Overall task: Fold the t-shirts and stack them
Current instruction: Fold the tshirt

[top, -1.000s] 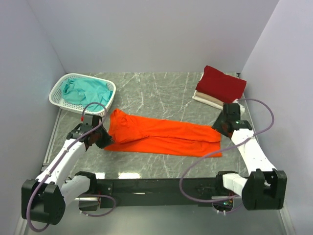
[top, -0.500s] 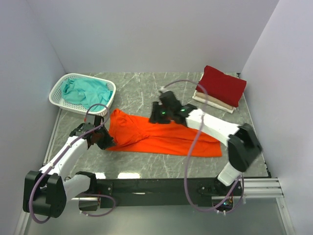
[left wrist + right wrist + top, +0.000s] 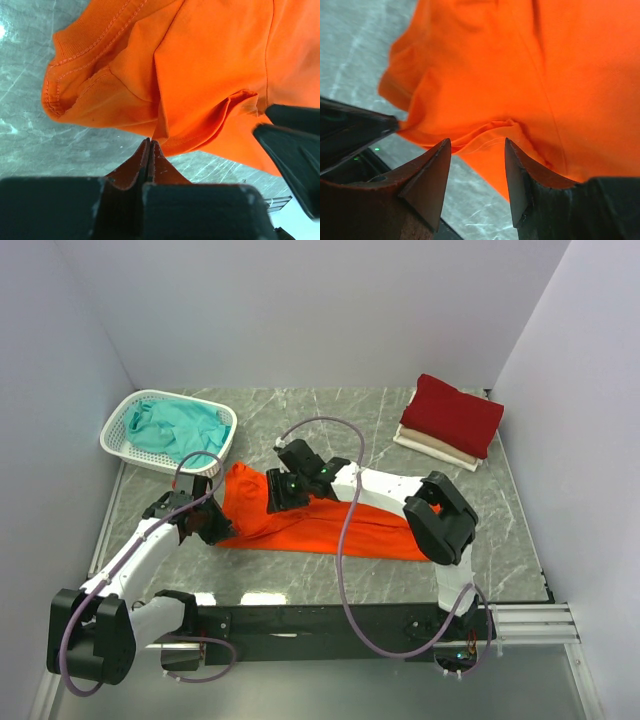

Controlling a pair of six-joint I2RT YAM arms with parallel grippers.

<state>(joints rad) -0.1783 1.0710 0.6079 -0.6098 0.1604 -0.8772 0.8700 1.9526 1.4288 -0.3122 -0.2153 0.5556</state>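
The orange t-shirt [image 3: 300,525] lies folded in a long strip across the middle of the table. My left gripper [image 3: 218,530] is shut on its near left edge, and in the left wrist view a fold of orange cloth [image 3: 215,65] runs up into the closed tips [image 3: 150,142]. My right gripper [image 3: 275,498] hovers open just over the shirt's left part, close to the left gripper. In the right wrist view an orange hem [image 3: 560,75] lies between and beyond the tips [image 3: 475,142]. The dark red t-shirt [image 3: 452,412] sits folded on the cream one [image 3: 425,443] at the back right.
A white lattice basket [image 3: 112,435] at the back left holds the crumpled teal t-shirt [image 3: 180,425]. Grey walls close in the left, back and right sides. The right arm reaches across the table with its purple cable [image 3: 345,540] looping over the shirt.
The right arm has swung from the shirt's right end across to its left part, beside the left gripper. The left gripper has stayed at the shirt's left edge.
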